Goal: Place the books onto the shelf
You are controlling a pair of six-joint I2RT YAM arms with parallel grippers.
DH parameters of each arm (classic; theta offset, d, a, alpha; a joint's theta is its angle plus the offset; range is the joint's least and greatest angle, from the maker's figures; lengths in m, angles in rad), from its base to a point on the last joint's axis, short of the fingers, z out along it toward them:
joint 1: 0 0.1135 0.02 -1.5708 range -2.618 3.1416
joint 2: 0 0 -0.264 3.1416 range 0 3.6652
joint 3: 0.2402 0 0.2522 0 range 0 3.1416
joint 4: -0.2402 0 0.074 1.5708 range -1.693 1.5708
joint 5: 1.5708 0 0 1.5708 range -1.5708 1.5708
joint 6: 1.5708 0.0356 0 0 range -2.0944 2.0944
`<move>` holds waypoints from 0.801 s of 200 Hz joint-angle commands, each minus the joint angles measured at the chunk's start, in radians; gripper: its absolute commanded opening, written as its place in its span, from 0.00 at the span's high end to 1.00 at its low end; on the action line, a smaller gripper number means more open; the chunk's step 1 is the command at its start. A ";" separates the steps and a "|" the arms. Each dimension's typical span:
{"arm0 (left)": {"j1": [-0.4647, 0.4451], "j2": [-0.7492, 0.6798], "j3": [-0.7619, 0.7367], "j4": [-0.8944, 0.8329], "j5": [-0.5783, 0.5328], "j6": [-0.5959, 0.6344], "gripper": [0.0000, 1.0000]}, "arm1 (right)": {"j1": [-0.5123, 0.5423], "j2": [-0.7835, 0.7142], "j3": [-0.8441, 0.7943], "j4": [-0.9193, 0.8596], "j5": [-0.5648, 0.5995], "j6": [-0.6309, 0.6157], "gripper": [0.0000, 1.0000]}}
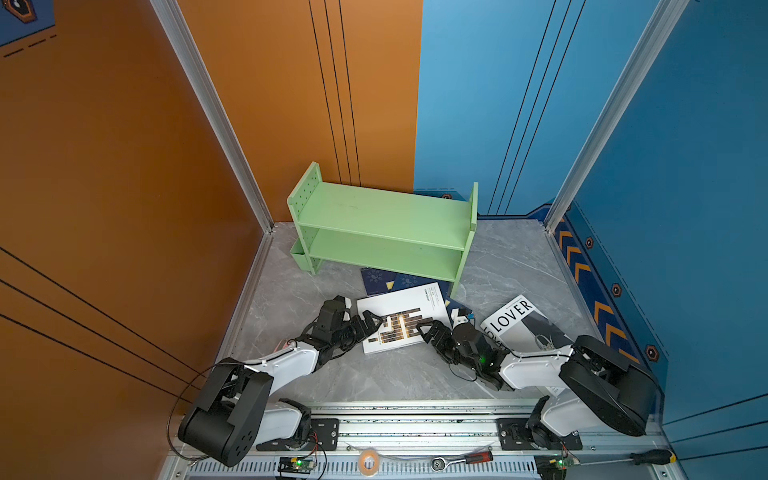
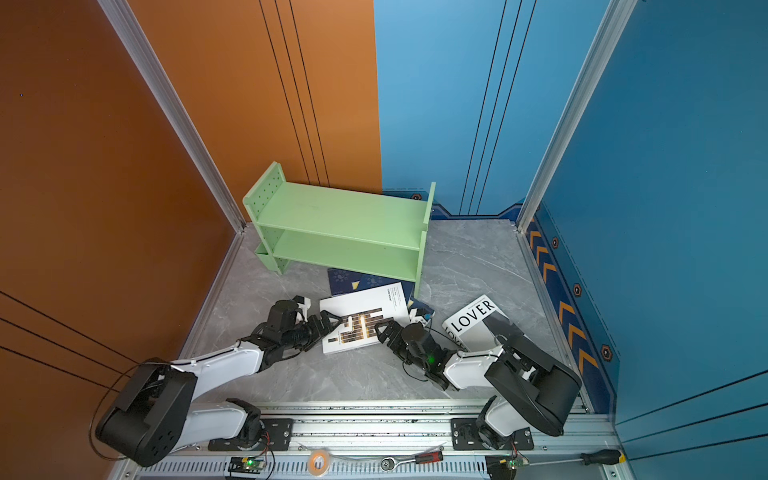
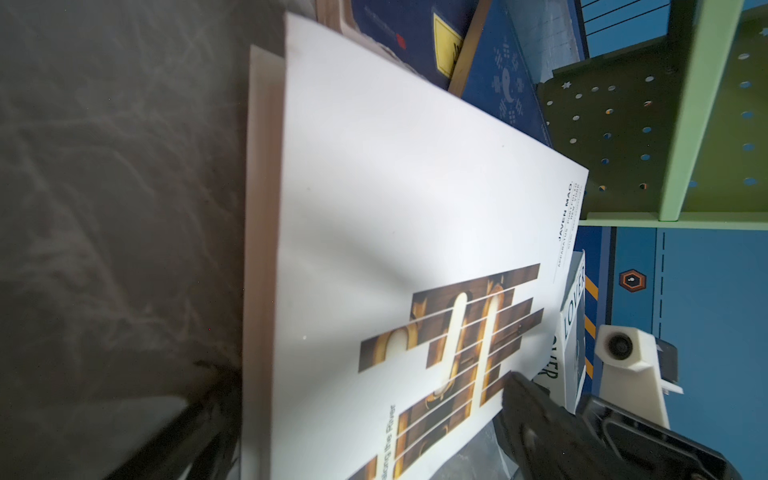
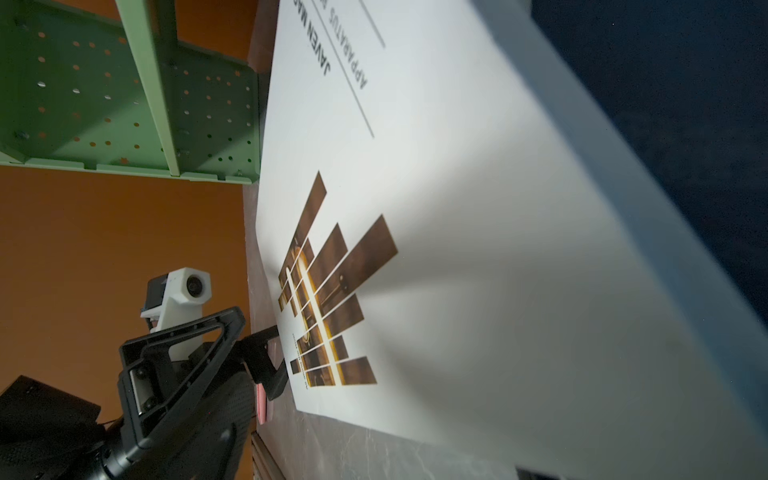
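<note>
The light green shelf [image 1: 382,216] stands at the back of the grey table, both tiers bare. In front of it a white book with a black-gold block pattern [image 1: 399,307] lies on top of navy books [image 1: 376,280]; another navy book [image 1: 456,309] pokes out at its right. My left gripper [image 1: 372,325] is open at the white book's left edge, also seen in the right wrist view [image 4: 266,357]. My right gripper [image 1: 426,331] is open at the book's lower right edge. The "LOVER" book [image 1: 515,316] lies on the right, partly under my right arm.
The orange wall closes the left side and the blue wall the right. On the front rail lie a tape roll [image 1: 368,459], a ratchet wrench [image 1: 457,461] and a screwdriver [image 1: 648,457]. The shelf's small side bin [image 1: 298,251] hangs at its left end.
</note>
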 commanded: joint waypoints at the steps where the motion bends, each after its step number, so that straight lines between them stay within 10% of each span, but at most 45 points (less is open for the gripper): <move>1: -0.010 0.021 -0.024 -0.012 0.038 -0.015 0.02 | 0.003 0.043 -0.020 0.150 0.095 -0.004 0.08; 76: -0.013 0.032 -0.025 0.016 0.072 -0.018 0.02 | 0.030 0.336 -0.028 0.678 0.148 0.078 0.32; 160: -0.003 -0.040 -0.017 -0.025 0.075 -0.019 0.02 | 0.038 0.239 0.011 0.504 0.158 0.057 0.60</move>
